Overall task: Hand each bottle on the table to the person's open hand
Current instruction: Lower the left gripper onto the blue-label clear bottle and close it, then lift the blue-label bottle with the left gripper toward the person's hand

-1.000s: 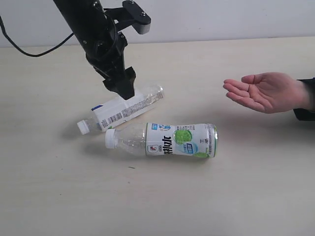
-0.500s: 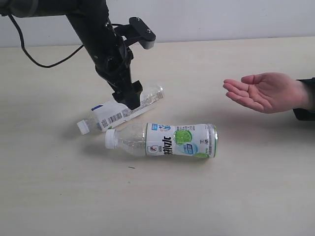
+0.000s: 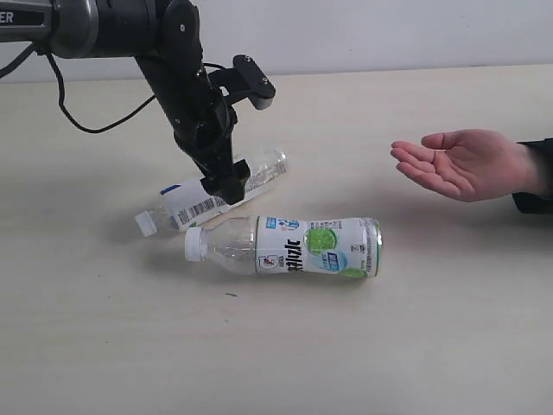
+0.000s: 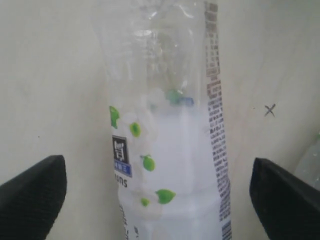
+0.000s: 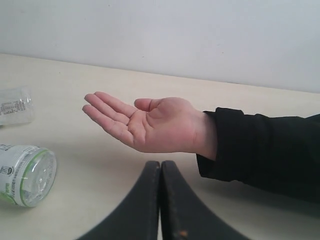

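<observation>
Two clear bottles lie on their sides on the pale table (image 3: 104, 346). The white barcode-label bottle (image 3: 200, 206) lies behind the white-green lime-label bottle (image 3: 298, 246). My left gripper (image 3: 226, 188) is down over the barcode bottle's middle. In the left wrist view it (image 4: 160, 197) stands open, its fingers (image 4: 32, 195) either side of that bottle (image 4: 170, 165) and apart from it. The person's open hand (image 3: 458, 162) waits palm up at the right. My right gripper (image 5: 160, 167) is shut and empty, well away from the hand (image 5: 145, 122). The pink-label and floral-label bottles are out of view.
The right wrist view shows the lime bottle's base (image 5: 27, 175) and the barcode bottle's end (image 5: 15, 105) off to one side. The person's black sleeve (image 5: 265, 150) rests on the table. A black cable (image 3: 95, 121) trails behind the left arm. A pale wall backs the table.
My left arm has swung lower and the open gripper has come down around the barcode bottle. Both bottles and the hand have stayed where they were.
</observation>
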Motion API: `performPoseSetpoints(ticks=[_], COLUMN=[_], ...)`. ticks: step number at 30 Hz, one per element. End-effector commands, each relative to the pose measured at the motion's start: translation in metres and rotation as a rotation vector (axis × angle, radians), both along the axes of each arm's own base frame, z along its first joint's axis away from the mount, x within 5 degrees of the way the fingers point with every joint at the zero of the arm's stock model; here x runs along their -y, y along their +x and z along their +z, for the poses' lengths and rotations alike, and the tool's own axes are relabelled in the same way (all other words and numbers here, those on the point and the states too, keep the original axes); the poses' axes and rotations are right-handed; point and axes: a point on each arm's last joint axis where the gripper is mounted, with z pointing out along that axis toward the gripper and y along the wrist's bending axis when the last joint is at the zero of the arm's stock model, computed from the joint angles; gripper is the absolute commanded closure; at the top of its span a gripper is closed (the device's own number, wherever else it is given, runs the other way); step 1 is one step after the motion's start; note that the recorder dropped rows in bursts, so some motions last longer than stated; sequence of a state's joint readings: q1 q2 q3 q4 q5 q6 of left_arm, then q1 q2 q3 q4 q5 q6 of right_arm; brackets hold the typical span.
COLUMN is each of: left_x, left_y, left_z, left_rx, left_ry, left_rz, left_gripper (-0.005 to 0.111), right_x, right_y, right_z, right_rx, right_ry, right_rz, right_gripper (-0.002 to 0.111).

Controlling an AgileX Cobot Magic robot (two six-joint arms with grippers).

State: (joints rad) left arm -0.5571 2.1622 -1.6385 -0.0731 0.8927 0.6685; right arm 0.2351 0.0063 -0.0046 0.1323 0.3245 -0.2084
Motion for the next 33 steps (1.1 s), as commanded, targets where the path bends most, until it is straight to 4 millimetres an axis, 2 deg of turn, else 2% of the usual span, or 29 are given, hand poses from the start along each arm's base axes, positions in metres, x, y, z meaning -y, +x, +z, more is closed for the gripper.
performPoseSetpoints(ticks=[1,6,14,21,23,26,29,32,33], left_x=[0.002,0.001,0.002,0.002,0.001,0.001,0.001,0.001,0.001], left_y=[0.001,0.002,0.004,0.003,0.003,0.003,0.003,0.003,0.003], left_z=[0.003,0.001,-0.022,-0.024,-0.024,-0.024,-0.024,-0.024,-0.024], left_rx=[0.021,0.013,-0.020,-0.026,-0.031,-0.031,-0.032,-0.034,-0.034], left_ry=[-0.008,-0.012,0.019,0.023,0.024,0.024,0.025,0.026,0.029], left_rz=[-0.004,0.028,0.030,0.029,0.037,0.037,0.037,0.037,0.033], left_gripper=[0.012,0.012,0.012,0.013,0.017,0.035,0.063,0.101,0.106], right_x=[0.000,0.000,0.000,0.000,0.000,0.000,0.000,0.000,0.000], right_y=[0.000,0.000,0.000,0.000,0.000,0.000,0.000,0.000,0.000], right_z=[0.000,0.000,0.000,0.000,0.000,0.000,0.000,0.000,0.000], right_rx=[0.014,0.014,0.014,0.014,0.014,0.014,0.014,0.014,0.014], right_ry=[0.000,0.000,0.000,0.000,0.000,0.000,0.000,0.000,0.000], right_rz=[-0.004,-0.004,-0.004,-0.004,-0.004,-0.004,-0.004,-0.004,-0.004], right_gripper=[0.108,0.108,0.108,0.108,0.108,0.108,0.108,0.108,0.108])
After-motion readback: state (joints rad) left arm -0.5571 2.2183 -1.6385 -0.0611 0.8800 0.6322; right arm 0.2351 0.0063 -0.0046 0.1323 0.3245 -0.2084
